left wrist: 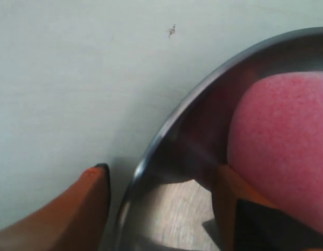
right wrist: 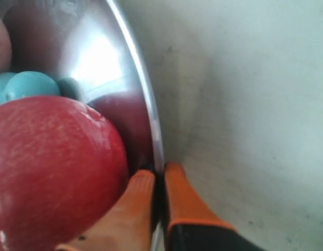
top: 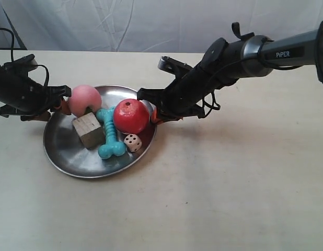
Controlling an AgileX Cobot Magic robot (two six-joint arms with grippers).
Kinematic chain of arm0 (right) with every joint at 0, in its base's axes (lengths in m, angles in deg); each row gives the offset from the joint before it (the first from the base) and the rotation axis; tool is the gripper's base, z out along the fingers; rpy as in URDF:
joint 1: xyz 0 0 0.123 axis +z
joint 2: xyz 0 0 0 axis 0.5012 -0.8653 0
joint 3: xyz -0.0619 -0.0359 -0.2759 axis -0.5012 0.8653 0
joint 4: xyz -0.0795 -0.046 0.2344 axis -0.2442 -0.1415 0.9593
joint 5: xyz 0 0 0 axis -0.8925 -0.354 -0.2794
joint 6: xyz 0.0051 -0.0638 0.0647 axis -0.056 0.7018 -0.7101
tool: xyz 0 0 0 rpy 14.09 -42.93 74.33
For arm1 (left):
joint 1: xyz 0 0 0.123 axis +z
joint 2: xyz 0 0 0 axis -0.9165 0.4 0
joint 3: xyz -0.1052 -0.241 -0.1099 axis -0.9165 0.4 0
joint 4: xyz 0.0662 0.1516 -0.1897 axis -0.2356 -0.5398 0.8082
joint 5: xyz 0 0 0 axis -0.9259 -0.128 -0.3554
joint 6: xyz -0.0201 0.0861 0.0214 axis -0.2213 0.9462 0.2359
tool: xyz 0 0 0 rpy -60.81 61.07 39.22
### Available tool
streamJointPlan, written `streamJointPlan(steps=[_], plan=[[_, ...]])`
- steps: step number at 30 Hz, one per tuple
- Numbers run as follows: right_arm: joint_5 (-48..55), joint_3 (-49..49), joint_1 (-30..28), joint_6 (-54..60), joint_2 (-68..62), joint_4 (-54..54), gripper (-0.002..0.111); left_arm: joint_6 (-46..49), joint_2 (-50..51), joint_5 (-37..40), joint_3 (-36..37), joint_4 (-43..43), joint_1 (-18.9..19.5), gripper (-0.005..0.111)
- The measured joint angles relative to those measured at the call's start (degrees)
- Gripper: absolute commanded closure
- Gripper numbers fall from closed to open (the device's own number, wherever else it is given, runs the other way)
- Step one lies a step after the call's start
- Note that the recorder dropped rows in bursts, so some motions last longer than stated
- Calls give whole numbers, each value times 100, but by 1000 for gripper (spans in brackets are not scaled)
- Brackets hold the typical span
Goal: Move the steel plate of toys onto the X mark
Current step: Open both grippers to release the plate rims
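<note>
The jaws of our right gripper (right wrist: 159, 173) are pressed together on the rim of the steel plate (right wrist: 134, 68), one inside the dish and one outside, pinching the metal between them. The inner jaw sits against the red ball (right wrist: 52, 167). The jaws of our left gripper (left wrist: 161, 171) are spread. One is outside the rim over the table (left wrist: 57, 94) and the other is inside the dish under the pink ball (left wrist: 281, 146), so they straddle the edge without clamping it.

In the exterior view the two arms meet the plate from opposite sides, the left by the pink ball and the right by the red one. The plate is tilted on the table. It also carries the teal bone (top: 109, 137) in the middle, the wooden cube (top: 88, 129) beside it and the white die (top: 133, 142) towards the near rim. The X mark (left wrist: 172, 30), which we find in none of the views, may be under the plate.
</note>
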Motion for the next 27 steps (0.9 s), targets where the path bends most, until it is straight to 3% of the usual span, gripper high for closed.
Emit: streamJointPlan(steps=[3, 8, 10, 21, 24, 27], plan=[[-33, 0, 0, 0, 12, -22, 102, 0, 0, 0, 0, 0, 0, 51], [-131, 0, 0, 44, 12, -107, 58, 0, 0, 0, 0, -9, 0, 51], [-157, 0, 0, 52, 21, -107, 49, 0, 0, 0, 0, -9, 0, 51], [-262, 0, 10, 66, 252, -489, 50, 0, -36, 52, 0, -150, 0, 60], [-262, 0, 10, -37, 450, -840, 60, 0, -167, 78, 0, -222, 0, 73], [-262, 0, 10, -287, 655, -1285, 82, 0, -386, 143, 0, -240, 0, 87]])
